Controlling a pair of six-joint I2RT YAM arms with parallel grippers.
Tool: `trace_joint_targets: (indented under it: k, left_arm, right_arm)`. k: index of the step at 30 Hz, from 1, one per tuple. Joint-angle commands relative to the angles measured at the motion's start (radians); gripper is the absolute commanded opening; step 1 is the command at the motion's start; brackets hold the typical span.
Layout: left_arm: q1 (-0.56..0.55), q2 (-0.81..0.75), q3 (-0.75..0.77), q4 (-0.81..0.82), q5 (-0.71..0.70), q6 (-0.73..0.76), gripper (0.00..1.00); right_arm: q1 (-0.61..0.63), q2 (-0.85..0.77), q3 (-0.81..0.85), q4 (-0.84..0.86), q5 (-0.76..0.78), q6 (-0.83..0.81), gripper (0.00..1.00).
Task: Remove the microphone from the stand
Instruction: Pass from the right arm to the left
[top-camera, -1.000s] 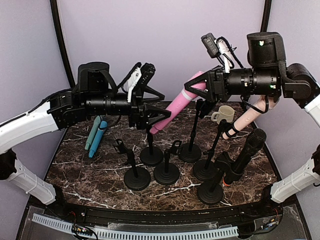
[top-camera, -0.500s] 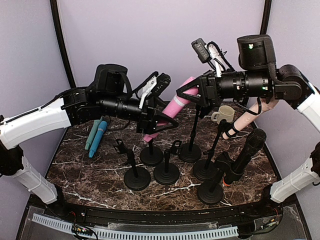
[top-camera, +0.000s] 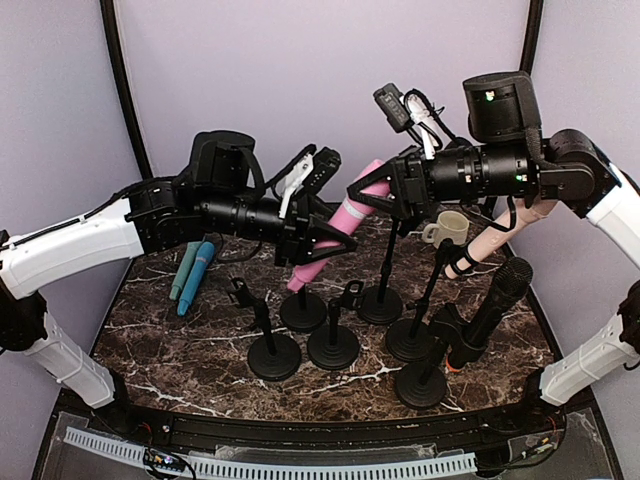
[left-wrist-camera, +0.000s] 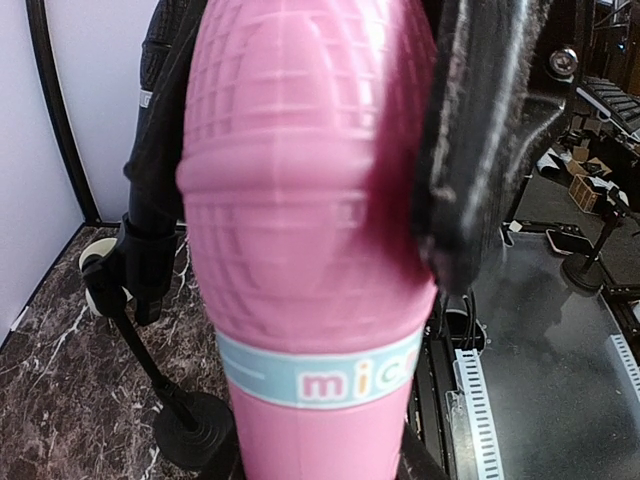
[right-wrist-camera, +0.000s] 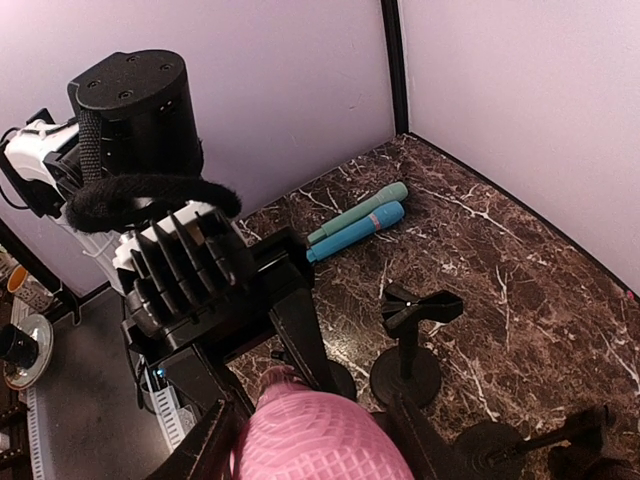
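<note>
Your left gripper (top-camera: 335, 238) has just closed and seems clamped on the pink microphone (top-camera: 347, 213), tilted just above its stand (top-camera: 302, 310). Your right gripper (top-camera: 368, 190) grips the upper end. Open the right gripper now.

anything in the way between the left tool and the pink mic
Nothing visible: the left tool flanks the pink microphone, one finger against it. The right tool holds its upper end.

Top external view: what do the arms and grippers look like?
Left arm and right arm: white lower links, black cylindrical motor housings. Left gripper and right gripper: black open-framed triangular fingers. Small wrist cameras with looped black cables; green light on the right arm.
</note>
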Motion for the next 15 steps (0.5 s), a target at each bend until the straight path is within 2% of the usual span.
trace_joint_targets:
  k: [1,3,4,10,12,15]
  left_arm:
    - [-0.005,-0.034,-0.011,0.025,0.002,-0.019,0.21]
    - [-0.005,-0.034,-0.013,0.022,-0.005,-0.028,0.17]
    - [-0.005,-0.034,-0.013,0.018,-0.011,-0.037,0.15]
    - [-0.002,-0.05,-0.028,-0.009,-0.119,-0.081,0.05]
    - [0.01,-0.058,-0.031,-0.026,-0.146,-0.098,0.04]
    - [0.048,-0.068,-0.024,-0.063,-0.173,-0.126,0.0]
  right_arm:
    - [-0.004,0.001,0.006,0.04,0.023,-0.005,0.0]
    - [-0.004,-0.006,0.001,0.05,0.023,-0.005,0.0]
    - [-0.003,-0.012,-0.005,0.057,0.023,-0.005,0.06]
    - [-0.005,-0.049,-0.015,0.116,0.034,-0.021,0.57]
    - [-0.004,-0.063,-0.018,0.143,0.04,-0.032,0.67]
    - [-0.005,-0.085,-0.026,0.187,0.048,-0.049,0.76]
